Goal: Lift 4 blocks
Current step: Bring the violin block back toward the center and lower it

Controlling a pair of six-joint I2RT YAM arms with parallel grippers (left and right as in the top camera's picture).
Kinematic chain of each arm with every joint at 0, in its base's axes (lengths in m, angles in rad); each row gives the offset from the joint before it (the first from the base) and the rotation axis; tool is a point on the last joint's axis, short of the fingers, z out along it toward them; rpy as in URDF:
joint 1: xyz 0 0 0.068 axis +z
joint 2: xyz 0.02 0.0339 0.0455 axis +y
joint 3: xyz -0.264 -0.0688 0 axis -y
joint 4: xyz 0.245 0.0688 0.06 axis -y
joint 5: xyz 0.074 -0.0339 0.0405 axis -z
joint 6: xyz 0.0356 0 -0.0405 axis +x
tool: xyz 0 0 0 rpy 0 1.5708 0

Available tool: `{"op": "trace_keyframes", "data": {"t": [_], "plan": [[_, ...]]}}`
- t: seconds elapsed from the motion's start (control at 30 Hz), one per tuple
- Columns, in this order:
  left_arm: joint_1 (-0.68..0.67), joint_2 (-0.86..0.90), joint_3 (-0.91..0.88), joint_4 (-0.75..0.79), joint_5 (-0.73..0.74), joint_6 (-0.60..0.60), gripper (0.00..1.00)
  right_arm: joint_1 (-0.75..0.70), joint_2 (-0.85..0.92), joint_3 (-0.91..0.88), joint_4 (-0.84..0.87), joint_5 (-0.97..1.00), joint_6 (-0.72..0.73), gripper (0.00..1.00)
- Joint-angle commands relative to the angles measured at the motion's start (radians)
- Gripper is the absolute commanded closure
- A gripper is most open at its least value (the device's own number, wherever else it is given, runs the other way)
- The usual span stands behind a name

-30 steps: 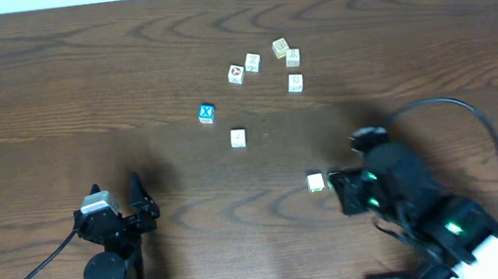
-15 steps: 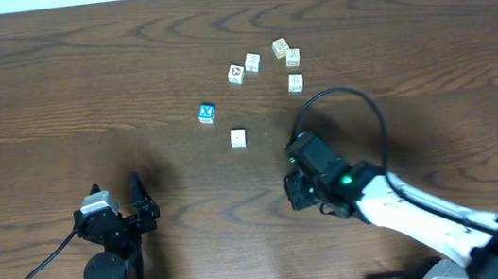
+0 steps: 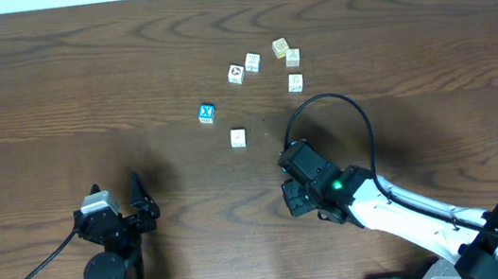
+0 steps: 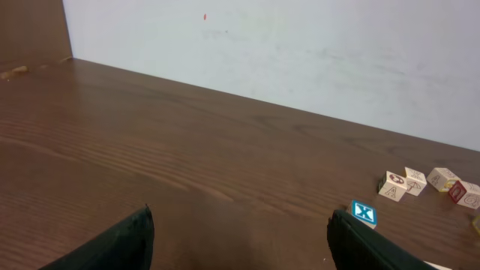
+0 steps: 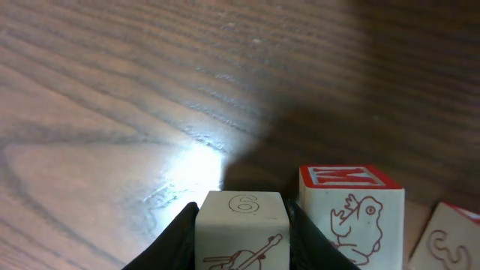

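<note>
Right fingers: the right fingers [image 5: 178, 241] are opening, loosening from two opposite sides of a small cream wooden cube with a "6" on its top face [image 5: 241, 225]. It sits square between them with its top level.
This cube's place: about 5 o'clock from the middle of the dark wooden table [image 3: 32, 80], hidden under the wrist in the overhead view. Whether it has left the wood cannot be told.
Close neighbour: in the right wrist view, a cream wooden cube with a red-edged top and a red bird drawing [image 5: 351, 206] stands just beside it at 3 o'clock. I cannot tell whether they touch.
Doing it well: probably opening the fingers to leave the cube on the table, then a straight, slow rise. Any drift toward 3 o'clock risks dragging the neighbour, and smooth wood may slip.
Left fingers: the left fingers [image 4: 135, 240] are released and spread wide with nothing between them, parked at 7 o'clock.
Further out: a lone cream wooden cube [image 3: 238, 138] lies at 11 o'clock from the right wrist. A small blue-faced cube [image 3: 207, 113] lies beyond that, and a cluster of cream wooden cubes [image 3: 292, 57] sits near 12 o'clock.
</note>
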Motion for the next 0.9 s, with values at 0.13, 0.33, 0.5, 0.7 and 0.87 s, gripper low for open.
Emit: {"op": "trace_keyframes", "data": {"t": [0.13,0.33,0.5,0.7,0.87], "plan": [[-0.004,-0.001,-0.017,-0.041,-0.024,0.002,0.26,0.007,-0.004,0.018,0.009,0.097,-0.013,0.58],[-0.004,-0.001,-0.017,-0.041,-0.024,0.002,0.26,0.007,-0.004,0.018,0.042,0.116,-0.031,0.49],[-0.004,-0.001,-0.017,-0.041,-0.024,0.002,0.26,0.007,-0.005,0.032,0.098,0.042,-0.11,0.45],[-0.004,0.0,-0.017,-0.041,-0.024,0.002,0.25,0.009,-0.005,0.095,0.083,0.022,-0.119,0.46],[-0.004,-0.001,-0.017,-0.041,-0.024,0.002,0.26,0.007,-0.005,0.171,0.037,0.036,-0.158,0.41]]}}
